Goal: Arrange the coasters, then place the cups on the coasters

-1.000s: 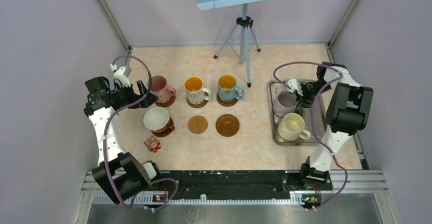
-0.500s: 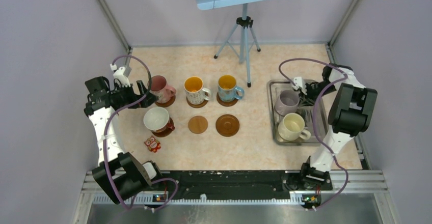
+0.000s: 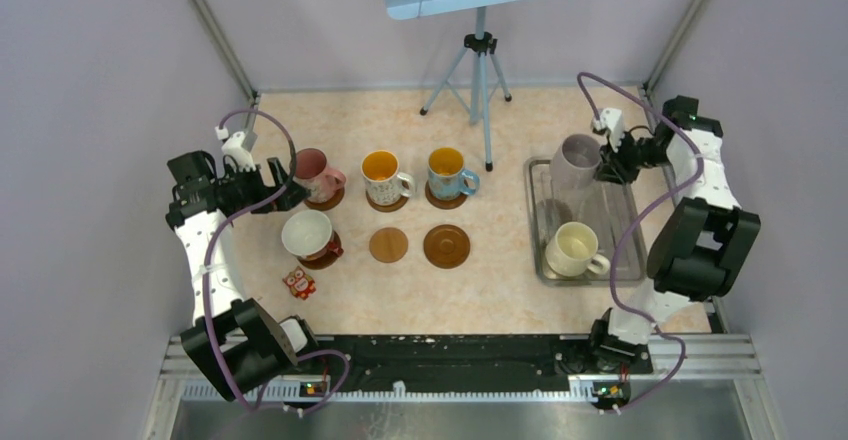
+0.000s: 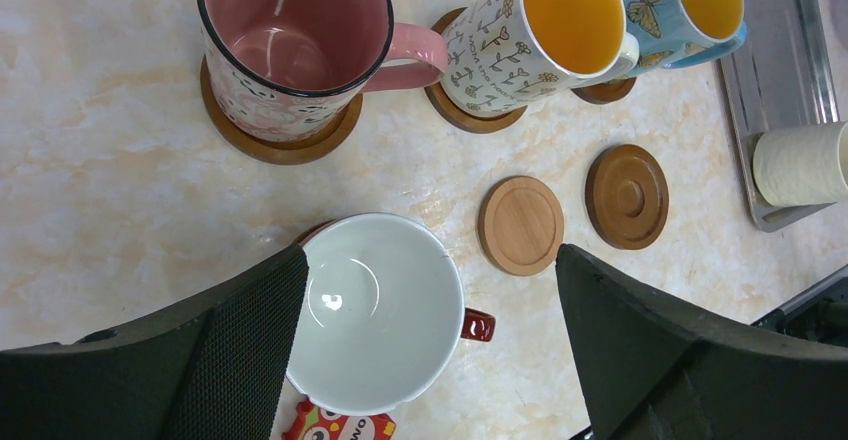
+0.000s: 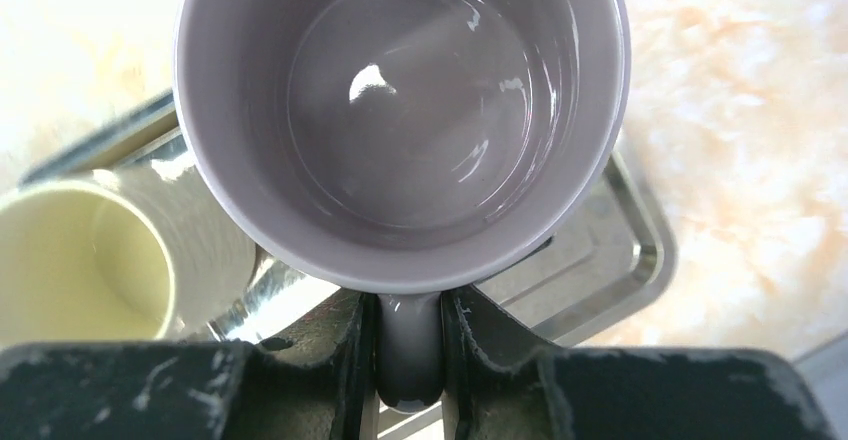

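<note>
Right wrist: R end effector [image 5: 408, 348] pinches lavender-grey mug [image 5: 400, 120] by handle, mouth toward cam.

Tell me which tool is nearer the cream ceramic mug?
Right. The right tool grips a lavender ceramic mug just beyond the cream mug; left tool sits far off beside the pink mug.

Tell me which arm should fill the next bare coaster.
Right. The right end effector is clamped on the lavender mug by its handle, over the tray. The left end effector stands open and empty near the pink mug. The dark bare coaster looks the nearer target.
</note>
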### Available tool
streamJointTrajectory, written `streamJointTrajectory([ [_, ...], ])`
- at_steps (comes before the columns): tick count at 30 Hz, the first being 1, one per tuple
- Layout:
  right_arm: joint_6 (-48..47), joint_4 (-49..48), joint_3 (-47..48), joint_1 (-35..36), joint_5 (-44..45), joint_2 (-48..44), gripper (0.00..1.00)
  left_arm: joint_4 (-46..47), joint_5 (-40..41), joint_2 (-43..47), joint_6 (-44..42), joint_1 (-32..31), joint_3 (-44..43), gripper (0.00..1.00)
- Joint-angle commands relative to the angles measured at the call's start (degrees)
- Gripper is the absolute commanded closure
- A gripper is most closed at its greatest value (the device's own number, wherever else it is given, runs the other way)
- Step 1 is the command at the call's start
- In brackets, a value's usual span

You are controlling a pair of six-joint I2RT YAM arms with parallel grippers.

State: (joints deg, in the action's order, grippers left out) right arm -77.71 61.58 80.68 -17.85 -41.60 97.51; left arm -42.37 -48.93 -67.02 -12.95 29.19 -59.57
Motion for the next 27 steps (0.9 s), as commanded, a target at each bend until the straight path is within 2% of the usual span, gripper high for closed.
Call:
streamJointTrajectory([
  [1,18.10,-5.33,6.13,4.07,-6.61,-8.77,1.00,2.19,-0.38,0.91,1.00,-0.12,0.05,0.01],
  [7,32.03,-6.88,6.05,16.51,-0.93,-16.24,1.00,2.34,-0.48,1.02,1.39,-0.18,-0.08,0.01],
  [15,49.19,-15.05,-0.86,40.65,10.90,-23.11,1.00,2.14,-0.83,1.02,1.90,-0.11,-0.69,0.01],
  [21,56.98,-21.23,-3.81,58.81,20.51,-20.45,1.00,2.30,-1.31,1.03,2.54,-0.15,-0.63,0.01],
  [26,62.25,-30.19,-4.47,68.50,29.30,-15.47,1.00,2.29,-0.53,1.24,2.54,-0.10,-0.50,0.01],
  [27,63.99,-33.04,-4.52,70.38,33.55,-14.38,1.00,2.29,-0.33,1.32,2.55,-0.14,-0.46,0.01],
])
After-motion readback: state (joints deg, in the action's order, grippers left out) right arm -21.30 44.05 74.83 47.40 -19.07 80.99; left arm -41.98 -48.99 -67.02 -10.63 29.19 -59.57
